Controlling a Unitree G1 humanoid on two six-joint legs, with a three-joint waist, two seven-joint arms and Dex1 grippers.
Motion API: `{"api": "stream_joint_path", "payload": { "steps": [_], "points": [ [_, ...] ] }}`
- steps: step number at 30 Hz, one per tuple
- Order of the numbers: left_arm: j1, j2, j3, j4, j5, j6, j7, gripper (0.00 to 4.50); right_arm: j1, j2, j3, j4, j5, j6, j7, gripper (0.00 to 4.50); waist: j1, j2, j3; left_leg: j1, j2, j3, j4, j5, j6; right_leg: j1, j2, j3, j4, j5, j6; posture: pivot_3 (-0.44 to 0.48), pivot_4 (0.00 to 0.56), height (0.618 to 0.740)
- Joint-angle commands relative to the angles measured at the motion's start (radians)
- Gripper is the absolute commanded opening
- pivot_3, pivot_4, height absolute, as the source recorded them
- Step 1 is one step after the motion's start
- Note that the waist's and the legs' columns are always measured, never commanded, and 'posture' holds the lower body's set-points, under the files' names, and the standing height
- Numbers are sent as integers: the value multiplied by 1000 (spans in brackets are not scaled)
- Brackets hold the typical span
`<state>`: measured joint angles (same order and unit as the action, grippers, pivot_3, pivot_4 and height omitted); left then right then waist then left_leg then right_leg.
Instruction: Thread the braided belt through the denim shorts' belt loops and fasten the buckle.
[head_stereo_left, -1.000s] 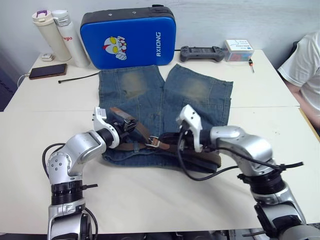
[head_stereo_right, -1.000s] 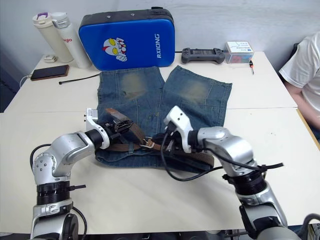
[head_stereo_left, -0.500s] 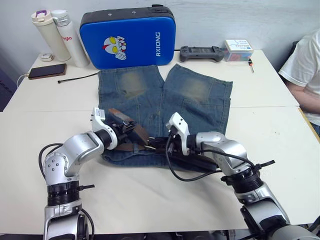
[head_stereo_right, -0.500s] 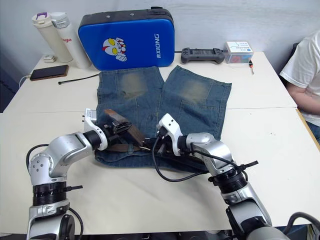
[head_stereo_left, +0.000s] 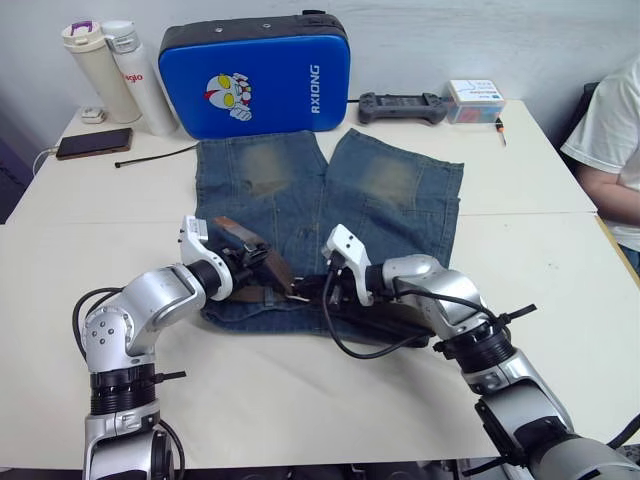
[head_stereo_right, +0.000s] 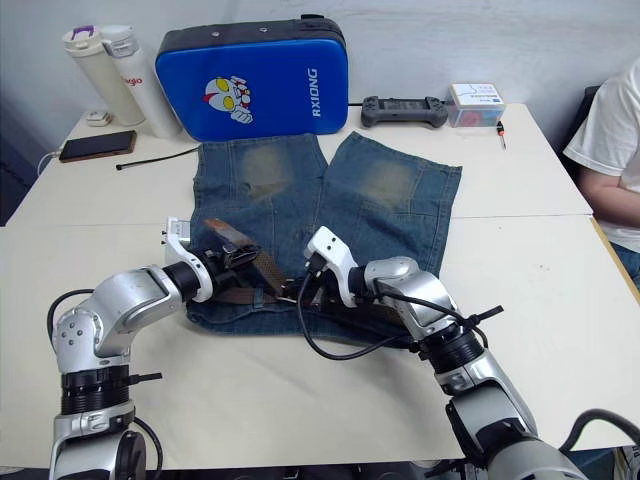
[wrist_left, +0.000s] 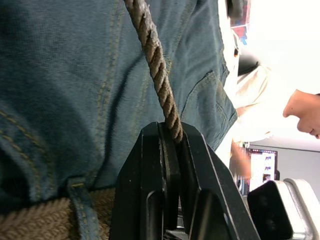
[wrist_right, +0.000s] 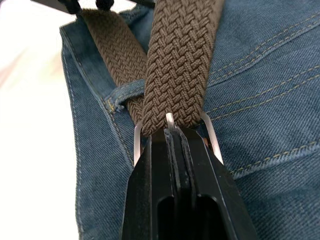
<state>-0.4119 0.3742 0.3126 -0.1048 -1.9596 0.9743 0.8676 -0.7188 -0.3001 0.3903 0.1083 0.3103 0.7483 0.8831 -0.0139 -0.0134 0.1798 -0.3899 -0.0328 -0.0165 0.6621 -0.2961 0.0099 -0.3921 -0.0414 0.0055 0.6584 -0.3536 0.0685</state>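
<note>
The left arm is bent at the elbow and reaches forward and inward over the white table (head_stereo_left: 300, 400), its forearm lying low above the near edge of the faded blue denim shorts (head_stereo_left: 400, 190). The left gripper (head_stereo_left: 262, 270) sits over the left part of the waistband, its two black fingers (wrist_left: 150, 165) pressed together on the long dark-brown braided belt (wrist_right: 180, 55); in the left wrist view the strap runs edge-on out from between them and away over the denim. From this pincer a free length of belt slants up to a lighter tan tip (head_stereo_left: 225, 224) held in the air over the left part of the shorts.

The shorts lie flat with the waistband toward the robot and both legs, each with a pale worn patch, pointing toward the far side of the table. The belt lies along the waistband, and in the right wrist view one stretch passes under a narrow blue denim belt loop (wrist_right: 122, 91).

The right arm comes in from the right, elbow out, forearm crossing the right half of the waistband. The right gripper (head_stereo_left: 318, 290) is at the middle of the waistband, just beside the left gripper. Its fingers are closed on the small rectangular silver metal buckle (wrist_right: 210, 135), whose frame shows on either side of them, with the prong between and the braided strap rising from it.
</note>
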Motion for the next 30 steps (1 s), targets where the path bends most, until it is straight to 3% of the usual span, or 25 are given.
{"api": "stream_joint_path", "payload": {
  "steps": [1, 9, 18, 30],
  "points": [
    [1, 47, 58, -35, -13, 6, -34, 32, 13, 14, 64, 58, -51, 71, -22, 0, -9, 0, 0, 0, 0, 0, 0, 0, 0, 0, 0, 0, 0, 0, 0, 0, 150, 740],
    [-74, 104, 13, 31, -13, 83, -142, 32, 15, 21, 162, 57, -113, 153, -42, 0, -16, -2, -2, 2, 0, 0, -2, 1, -2, 0, 0, 0, 1, 0, -1, 0, 150, 740],
    [-359, 134, -129, 320, 16, 157, -268, 32, 44, 11, 213, 12, -185, 174, -84, 0, -14, -3, -3, 4, 0, 0, -3, 1, -3, 1, 0, -1, 2, 0, -1, 0, 150, 740],
    [-674, -26, -267, 721, 490, 322, -737, 32, 102, 4, 173, -85, -186, 208, -157, 0, -8, -3, -4, 4, -2, -1, -4, 2, -4, 1, -2, -2, 2, 0, -1, 0, 150, 740]
  ]
}}
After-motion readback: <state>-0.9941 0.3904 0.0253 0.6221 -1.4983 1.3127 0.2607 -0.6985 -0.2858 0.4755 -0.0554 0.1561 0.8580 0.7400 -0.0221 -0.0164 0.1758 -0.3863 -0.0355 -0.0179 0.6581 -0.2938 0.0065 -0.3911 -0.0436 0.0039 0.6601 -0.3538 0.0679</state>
